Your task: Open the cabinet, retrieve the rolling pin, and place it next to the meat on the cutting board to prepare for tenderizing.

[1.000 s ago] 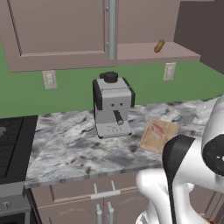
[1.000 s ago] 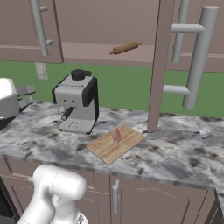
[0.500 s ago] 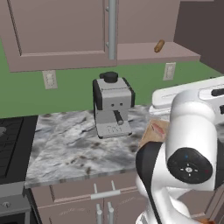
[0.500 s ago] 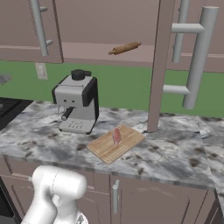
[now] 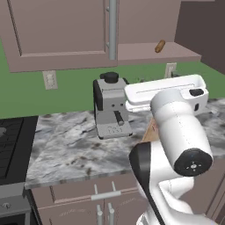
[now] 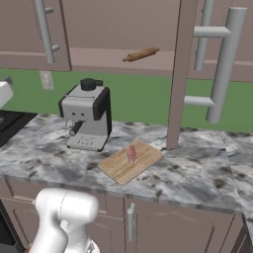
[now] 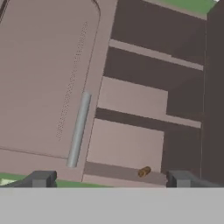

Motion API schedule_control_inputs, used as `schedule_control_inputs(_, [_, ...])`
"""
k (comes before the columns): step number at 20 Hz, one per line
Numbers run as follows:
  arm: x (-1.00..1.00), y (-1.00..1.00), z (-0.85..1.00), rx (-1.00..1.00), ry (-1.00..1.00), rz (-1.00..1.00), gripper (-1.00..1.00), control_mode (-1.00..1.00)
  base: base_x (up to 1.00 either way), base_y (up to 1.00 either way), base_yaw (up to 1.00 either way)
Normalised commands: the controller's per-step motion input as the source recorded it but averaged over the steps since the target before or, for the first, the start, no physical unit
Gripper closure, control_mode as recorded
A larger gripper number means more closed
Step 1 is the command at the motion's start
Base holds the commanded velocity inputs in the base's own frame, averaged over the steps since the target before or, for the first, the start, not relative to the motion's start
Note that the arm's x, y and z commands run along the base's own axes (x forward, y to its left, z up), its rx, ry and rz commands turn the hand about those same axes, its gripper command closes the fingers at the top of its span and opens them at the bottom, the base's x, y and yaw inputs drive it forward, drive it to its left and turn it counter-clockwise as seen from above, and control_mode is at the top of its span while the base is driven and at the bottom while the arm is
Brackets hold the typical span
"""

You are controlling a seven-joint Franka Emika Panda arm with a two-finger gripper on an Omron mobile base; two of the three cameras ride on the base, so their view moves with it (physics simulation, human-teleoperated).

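Overhead, rolling pin (image 6: 141, 54) lies on cabinet (image 7: 131, 100) shelf — tool (image 7: 109, 179) gapes wide, empty.

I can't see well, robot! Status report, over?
Jaws open, holding nothing. Cabinet door open; rolling pin lying on bottom shelf. Meat on cutting board. Nothing blocking the shelf.

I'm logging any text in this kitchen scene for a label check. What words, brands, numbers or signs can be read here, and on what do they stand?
None: no view shows readable text.
Coffee machine: no brand or lettering; the front has only a knob and grille.
Wall outlet: plain plate, no markings.
Cabinet, rolling pin, cutting board and meat: no labels.
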Motion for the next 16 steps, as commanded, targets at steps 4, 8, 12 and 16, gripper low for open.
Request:
schedule_control_inputs(4, [0.03, 0.55, -0.03, 0.16, 0.00, 0.35, -1.00, -1.00, 0.00, 0.00, 0.00])
schedule_control_inputs(8, [0.49, 0.19, 0.03, 0.14, 0.00, 0.21, -1.00, -1.00, 0.00, 0.00, 0.00])
schedule_control_inputs(12, [0.66, -0.05, 0.09, 0.09, 0.04, 0.03, -1.00, -1.00, 0.00, 0.00, 0.00])
schedule_control_inputs(16, [0.50, -0.01, 0.06, 0.01, 0.06, -0.05, -1.00, -1.00, 0.00, 0.00, 0.00])
